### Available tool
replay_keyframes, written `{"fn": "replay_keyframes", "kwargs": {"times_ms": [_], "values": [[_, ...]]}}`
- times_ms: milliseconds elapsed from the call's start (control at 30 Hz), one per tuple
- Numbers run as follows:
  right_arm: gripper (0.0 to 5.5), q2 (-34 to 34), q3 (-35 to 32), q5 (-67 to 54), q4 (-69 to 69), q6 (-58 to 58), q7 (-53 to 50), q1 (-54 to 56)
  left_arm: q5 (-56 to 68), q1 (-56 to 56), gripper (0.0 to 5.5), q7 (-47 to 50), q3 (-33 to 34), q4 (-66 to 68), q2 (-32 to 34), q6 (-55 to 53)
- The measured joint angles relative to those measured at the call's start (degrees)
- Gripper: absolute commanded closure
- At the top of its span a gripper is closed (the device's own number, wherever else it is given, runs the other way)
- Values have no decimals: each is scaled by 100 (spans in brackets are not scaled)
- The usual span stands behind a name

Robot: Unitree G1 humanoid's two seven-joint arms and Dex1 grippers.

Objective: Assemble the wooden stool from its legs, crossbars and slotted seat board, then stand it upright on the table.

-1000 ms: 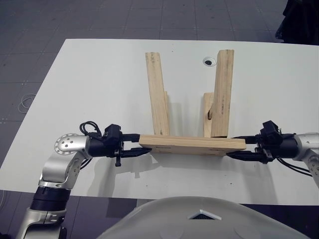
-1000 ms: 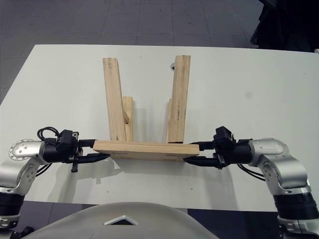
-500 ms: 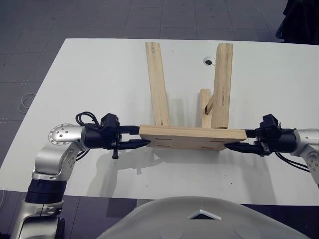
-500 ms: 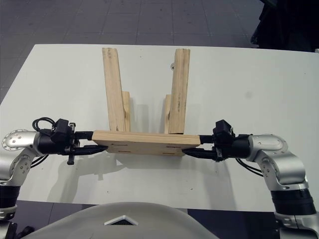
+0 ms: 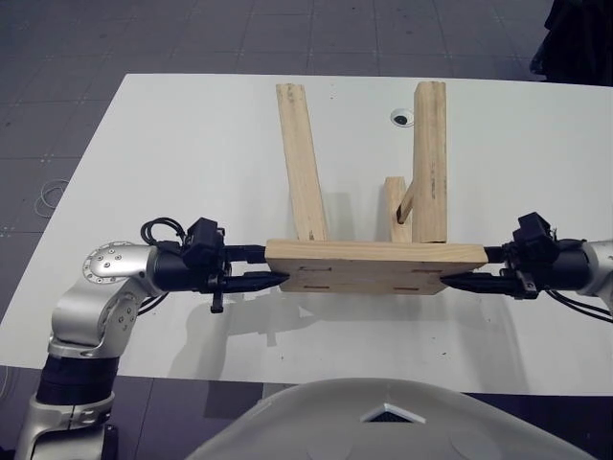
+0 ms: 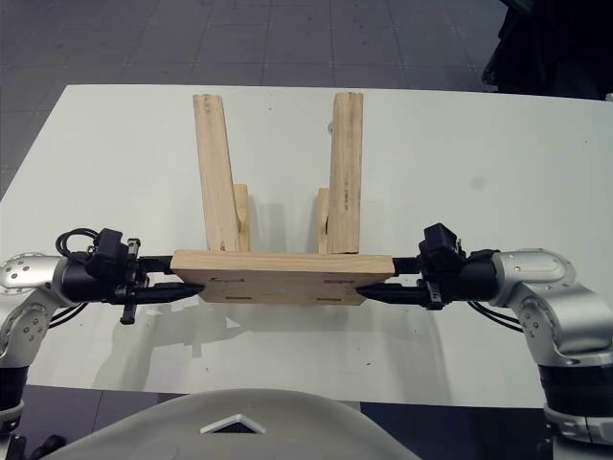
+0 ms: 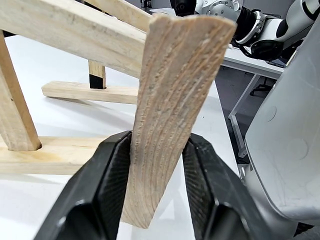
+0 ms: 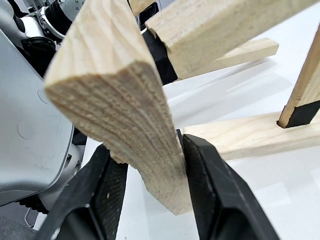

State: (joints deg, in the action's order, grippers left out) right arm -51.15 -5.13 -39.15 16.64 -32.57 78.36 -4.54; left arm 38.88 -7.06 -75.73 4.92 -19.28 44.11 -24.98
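Seat board (image 5: 374,261) crosswise — legs (image 5: 302,163) pointing away.

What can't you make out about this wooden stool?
Eye views: the pale wooden slotted seat board hides leg joints behind it.
Eye views: long upper wooden legs cover most of the lower pair.
Left wrist view: board end covers inner pads of the black left end effector.

left pincer (image 5: 272,265) and right pincer (image 5: 468,269) clamp the seat board (image 5: 374,266) by its ends.

Hidden behind seat board (image 5: 374,266): near ends of both legs (image 5: 302,163). Partly covered by right-hand leg (image 5: 429,163): short crossbar (image 5: 394,201) behind it.
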Motion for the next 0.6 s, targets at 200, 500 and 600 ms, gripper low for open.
{"fn": "replay_keyframes", "kwargs": {"times_ms": [200, 500, 600], "values": [[385, -306, -320, -512, 363, -894, -184, 202, 447, -144, 399, 323, 344, -473, 94, -507], [388, -564, -737, -1313, 649, -1810, -343, 491, 1228, -444, 404, 524, 897, -864, 166, -1081], [390, -566, -765, -1439, 655, -1941, -357, 506, 1539, -278, 405, 619, 1095, -910, 211, -1258]]}}
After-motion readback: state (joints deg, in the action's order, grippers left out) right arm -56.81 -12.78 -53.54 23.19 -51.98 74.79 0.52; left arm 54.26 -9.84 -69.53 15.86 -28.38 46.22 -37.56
